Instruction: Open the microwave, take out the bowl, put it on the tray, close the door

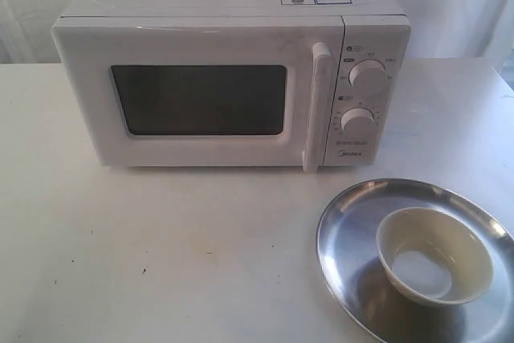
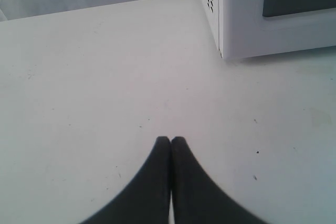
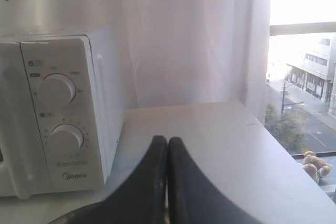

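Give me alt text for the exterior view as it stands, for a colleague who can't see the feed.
A white microwave stands at the back of a white table with its door shut. At the front right, a small cream bowl sits inside a shiny steel tray, which the picture's edge partly cuts off.

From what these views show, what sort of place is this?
Probably a staged test setup in an upper-floor room, not a working kitchen: the microwave sits on a plain white table, a white curtain hangs behind, and a window overlooks a street.
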Controlling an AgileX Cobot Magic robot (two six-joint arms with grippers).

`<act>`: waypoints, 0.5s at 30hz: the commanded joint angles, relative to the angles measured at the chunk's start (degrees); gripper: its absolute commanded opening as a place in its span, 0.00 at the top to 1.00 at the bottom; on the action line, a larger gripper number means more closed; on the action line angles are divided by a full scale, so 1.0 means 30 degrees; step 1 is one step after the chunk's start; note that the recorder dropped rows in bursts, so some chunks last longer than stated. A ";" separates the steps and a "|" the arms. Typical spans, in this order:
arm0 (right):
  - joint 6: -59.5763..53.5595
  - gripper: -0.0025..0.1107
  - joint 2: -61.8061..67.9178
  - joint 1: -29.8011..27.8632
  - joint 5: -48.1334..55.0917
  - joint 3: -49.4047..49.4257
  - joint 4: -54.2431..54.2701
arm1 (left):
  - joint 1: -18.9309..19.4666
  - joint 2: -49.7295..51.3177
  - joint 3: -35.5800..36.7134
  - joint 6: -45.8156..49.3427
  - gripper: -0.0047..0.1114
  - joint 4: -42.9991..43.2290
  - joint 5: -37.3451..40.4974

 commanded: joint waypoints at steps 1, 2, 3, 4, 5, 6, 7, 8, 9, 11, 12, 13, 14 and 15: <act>-0.0195 0.98 -0.0085 -0.0130 0.0826 0.0098 -0.0254 | -0.0016 -0.0040 0.0064 -0.0108 0.96 -0.0066 -0.0020; -0.0195 0.98 -0.0085 -0.0130 0.0839 0.0098 -0.0215 | -0.0016 -0.0040 0.0064 -0.0108 0.96 -0.0066 -0.0020; -0.0195 0.98 -0.0085 -0.0130 0.0839 0.0098 -0.0215 | -0.0016 -0.0040 0.0064 -0.0108 0.96 -0.0066 -0.0020; -0.0195 0.98 -0.0085 -0.0130 0.0554 0.0098 -0.0215 | -0.0016 -0.0040 0.0064 -0.0108 0.96 -0.0066 -0.0020; -0.0195 0.98 -0.0085 -0.0130 0.0162 0.0098 -0.0254 | -0.0016 -0.0040 0.0064 -0.0108 0.96 -0.0066 -0.0020; -0.0195 0.98 -0.0085 -0.0130 0.0109 0.0098 -0.0128 | -0.0016 -0.0040 0.0064 -0.0108 0.96 -0.0066 -0.0020; -0.1327 0.98 -0.0085 -0.0130 0.0465 0.0098 0.1785 | -0.0016 -0.0040 0.0064 -0.0108 0.96 -0.0066 -0.0020; -0.3310 0.98 -0.0085 -0.0130 0.0880 0.0098 0.4069 | -0.0016 -0.0040 0.0064 -0.0108 0.96 -0.0066 -0.0020; -0.9313 0.98 -0.0085 -0.0085 0.0823 0.0098 0.9535 | -0.0016 -0.0040 0.0064 -0.0108 0.96 -0.0066 -0.0020; -1.8600 0.98 -0.0085 -0.0085 0.1152 0.0098 1.8231 | -0.0016 -0.0040 0.0064 -0.0108 0.96 -0.0066 -0.0020; -2.1617 0.98 -0.0085 -0.0085 0.1645 0.0098 2.1133 | -0.0016 -0.0040 0.0064 -0.0108 0.96 -0.0066 -0.0020; -2.6183 0.98 -0.0085 -0.0085 0.2665 0.0098 2.5193 | -0.0016 -0.0040 0.0064 -0.0108 0.96 -0.0066 -0.0020; -2.8765 0.98 -0.0085 -0.0085 0.3279 0.0098 2.6990 | -0.0016 -0.0040 0.0064 -0.0108 0.96 -0.0066 -0.0020; -2.9543 0.98 -0.0085 -0.0085 0.3391 0.0098 2.7449 | -0.0016 -0.0040 0.0064 -0.0108 0.96 -0.0066 -0.0020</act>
